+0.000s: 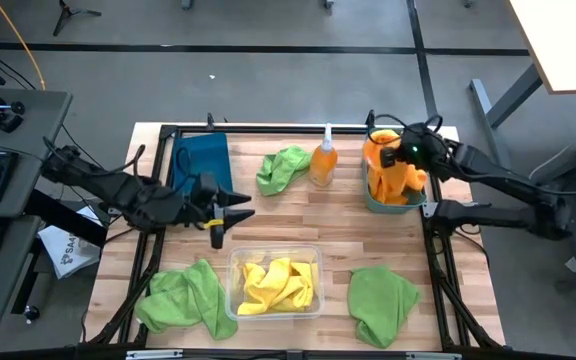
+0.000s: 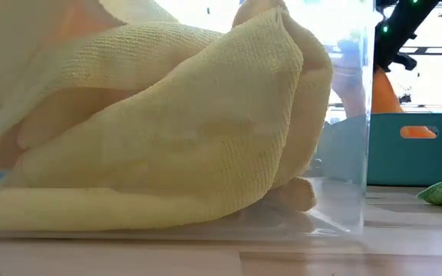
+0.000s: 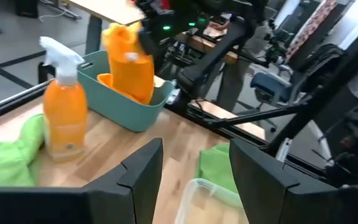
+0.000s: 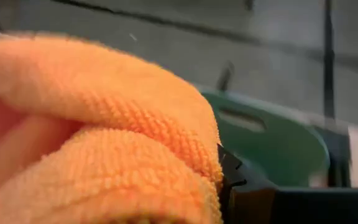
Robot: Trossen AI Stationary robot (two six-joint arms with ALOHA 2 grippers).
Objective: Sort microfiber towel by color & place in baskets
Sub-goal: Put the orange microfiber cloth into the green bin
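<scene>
The right gripper [image 1: 400, 160] is clamped on an orange towel [image 1: 388, 172], which hangs long axis downward into the teal basket [image 1: 420, 205] at the table's far right. That arm reaches in from the right edge. The left gripper [image 1: 236, 218], fingers apart, hovers beside the blue basket [image 1: 201, 158], near the clear basket [image 1: 236, 305] holding yellow towels [image 1: 278, 284].

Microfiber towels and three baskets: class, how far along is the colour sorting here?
Done: yellow towels lie in the clear basket.

In hand: the right tool holds an orange towel over the teal basket.

Left: three green towels remain on the table, at the near left, near right and by the spray bottle. The blue basket looks empty. The left tool hovers open.
</scene>
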